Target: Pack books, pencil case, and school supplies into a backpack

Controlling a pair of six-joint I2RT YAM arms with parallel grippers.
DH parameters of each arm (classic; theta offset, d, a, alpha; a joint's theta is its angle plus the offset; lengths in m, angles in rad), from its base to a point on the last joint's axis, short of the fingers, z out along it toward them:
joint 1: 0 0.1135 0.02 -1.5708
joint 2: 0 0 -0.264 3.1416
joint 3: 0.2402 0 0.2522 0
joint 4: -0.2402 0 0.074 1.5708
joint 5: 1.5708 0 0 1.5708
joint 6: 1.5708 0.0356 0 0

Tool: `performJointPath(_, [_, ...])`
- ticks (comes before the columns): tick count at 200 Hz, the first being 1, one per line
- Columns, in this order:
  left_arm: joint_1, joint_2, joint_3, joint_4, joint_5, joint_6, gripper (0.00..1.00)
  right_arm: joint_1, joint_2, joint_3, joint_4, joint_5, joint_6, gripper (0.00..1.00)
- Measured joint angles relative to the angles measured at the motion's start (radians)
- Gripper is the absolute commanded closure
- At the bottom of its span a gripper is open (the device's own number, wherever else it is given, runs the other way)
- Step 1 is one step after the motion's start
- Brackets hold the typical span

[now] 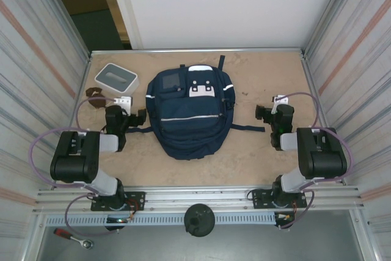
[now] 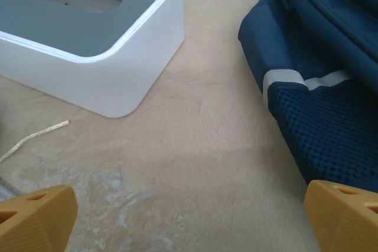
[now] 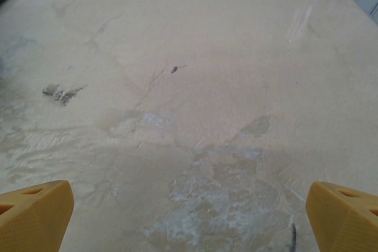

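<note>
Both sets of jaws are spread wide and holding nothing, left gripper point(image 1: 131, 117) and right gripper point(image 1: 269, 114) alike. The big navy-blue fabric backpack point(image 1: 189, 111) lies flat just right of the left jaws and looks closed, so I can't tell what's packed. The white-and-grey square plastic box point(image 2: 88, 33) sits ahead-left of them. My guess is packing's done or not started.

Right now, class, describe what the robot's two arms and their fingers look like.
The left arm and right arm are black with pale grey segments, each trailing a looping purple cable. The fingers are orange-yellow, wedge-shaped, with hollow cut-outs.
</note>
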Motion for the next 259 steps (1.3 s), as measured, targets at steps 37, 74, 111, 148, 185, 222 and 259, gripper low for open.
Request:
performJointPath(37, [0.004, 0.000, 0.009, 0.000, 0.011, 0.000, 0.01, -0.018, 0.001, 0.021, -0.002, -0.028, 0.018, 0.01])
performJointPath(74, [0.004, 0.000, 0.009, 0.000, 0.012, 0.000, 0.01, -0.018, 0.001, 0.022, -0.003, -0.043, 0.019, 0.01])
performJointPath(111, [0.004, 0.000, 0.009, 0.000, 0.013, 0.000, 0.01, -0.018, 0.001, 0.021, -0.003, -0.046, 0.019, 0.01])
performJointPath(148, [0.004, 0.000, 0.009, 0.001, 0.013, 0.000, 0.01, -0.018, 0.001, 0.021, -0.003, -0.046, 0.019, 0.01])
performJointPath(185, [0.004, 0.000, 0.009, 0.000, 0.013, 0.000, 0.01, -0.018, 0.001, 0.021, -0.003, -0.046, 0.019, 0.01])
performJointPath(222, [0.004, 0.000, 0.009, 0.000, 0.013, 0.000, 0.01, -0.018, 0.001, 0.022, -0.003, -0.046, 0.019, 0.01])
performJointPath(259, [0.004, 0.000, 0.009, 0.000, 0.013, 0.000, 0.01, -0.018, 0.001, 0.022, -0.003, -0.046, 0.018, 0.01])
